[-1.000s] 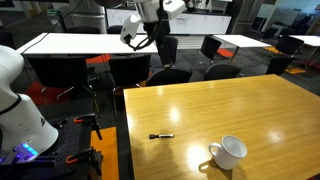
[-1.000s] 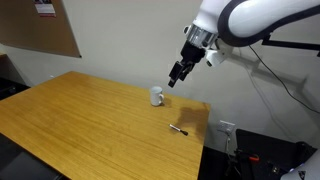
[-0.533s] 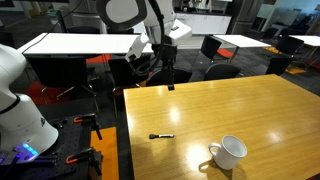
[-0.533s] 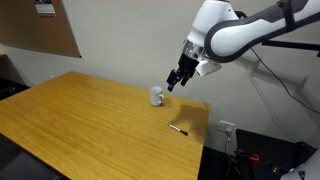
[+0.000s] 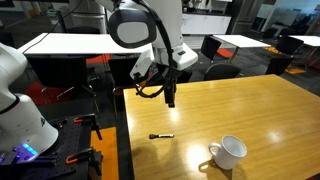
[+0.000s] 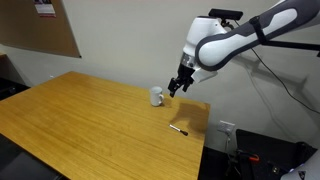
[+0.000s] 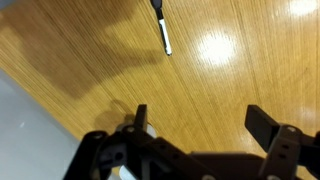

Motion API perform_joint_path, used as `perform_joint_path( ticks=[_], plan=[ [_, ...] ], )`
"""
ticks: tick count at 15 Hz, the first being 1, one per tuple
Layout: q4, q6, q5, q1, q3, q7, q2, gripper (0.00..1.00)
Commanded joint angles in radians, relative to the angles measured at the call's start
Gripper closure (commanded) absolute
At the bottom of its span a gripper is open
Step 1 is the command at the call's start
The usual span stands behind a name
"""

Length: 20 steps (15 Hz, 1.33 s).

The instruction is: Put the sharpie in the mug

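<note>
The sharpie is a thin black pen lying flat on the wooden table, near its edge. It shows in both exterior views and at the top of the wrist view. The white mug lies on the table apart from the pen, and also shows in an exterior view. My gripper hangs above the table, between pen and far edge, in both exterior views. In the wrist view the jaws are open and empty over bare wood.
Black chairs and white tables stand behind the wooden table. A white robot base stands beside it. A wall and a corkboard lie past the table.
The arm has come down and forward towards the table, so the gripper is lower and closer to the pen. Pen and mug have not moved.
</note>
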Motion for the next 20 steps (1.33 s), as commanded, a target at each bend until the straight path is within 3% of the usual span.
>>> perform_joint_path(
  ticks=[1,7,20],
  plan=[
    [0.005,-0.003,0.0,0.001,-0.004,0.0,0.005,0.0],
    [0.027,0.012,0.05,0.006,-0.007,-0.057,0.075,0.0],
    [0.023,0.164,0.047,0.0,0.006,-0.141,0.271,0.0]
  ],
)
